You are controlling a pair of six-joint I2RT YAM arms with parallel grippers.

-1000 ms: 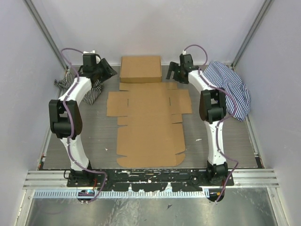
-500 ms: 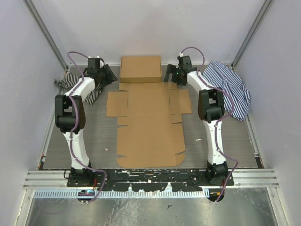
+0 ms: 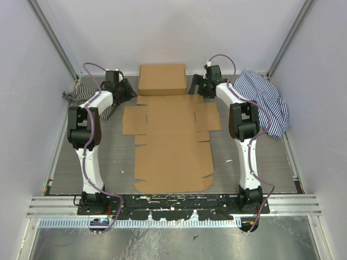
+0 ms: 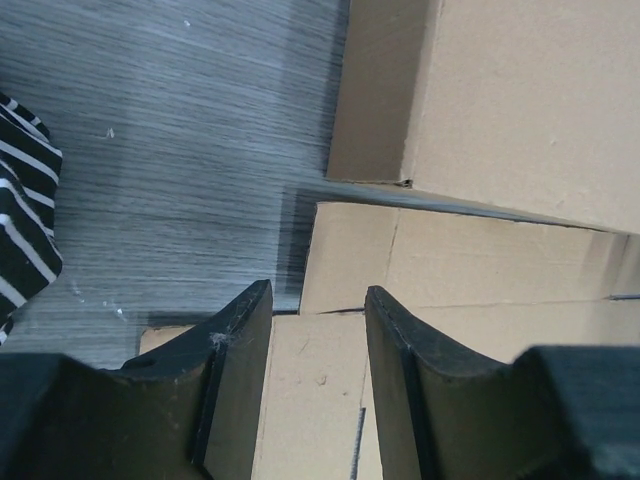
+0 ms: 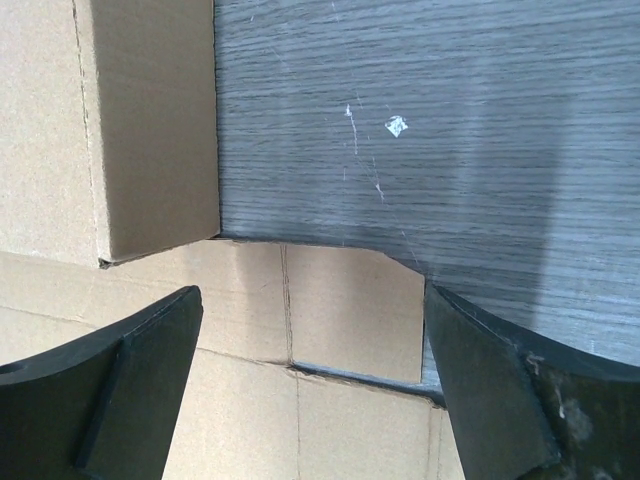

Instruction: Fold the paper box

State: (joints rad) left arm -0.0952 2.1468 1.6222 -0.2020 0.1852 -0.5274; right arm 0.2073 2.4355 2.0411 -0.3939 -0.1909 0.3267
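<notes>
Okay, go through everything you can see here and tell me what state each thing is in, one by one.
paper box, unfolded, lying flat on the table, no flaps raised
closed cardboard box, assembled and shut, at the paper box's far edge
left gripper, open, empty, over the paper box's far left corner
right gripper, wide open, empty, over the far right corner
left striped cloth, crumpled
right striped cloth, bunched in a heap

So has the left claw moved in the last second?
Yes. The left gripper shifted slightly down the overhead view, toward the table.
</notes>
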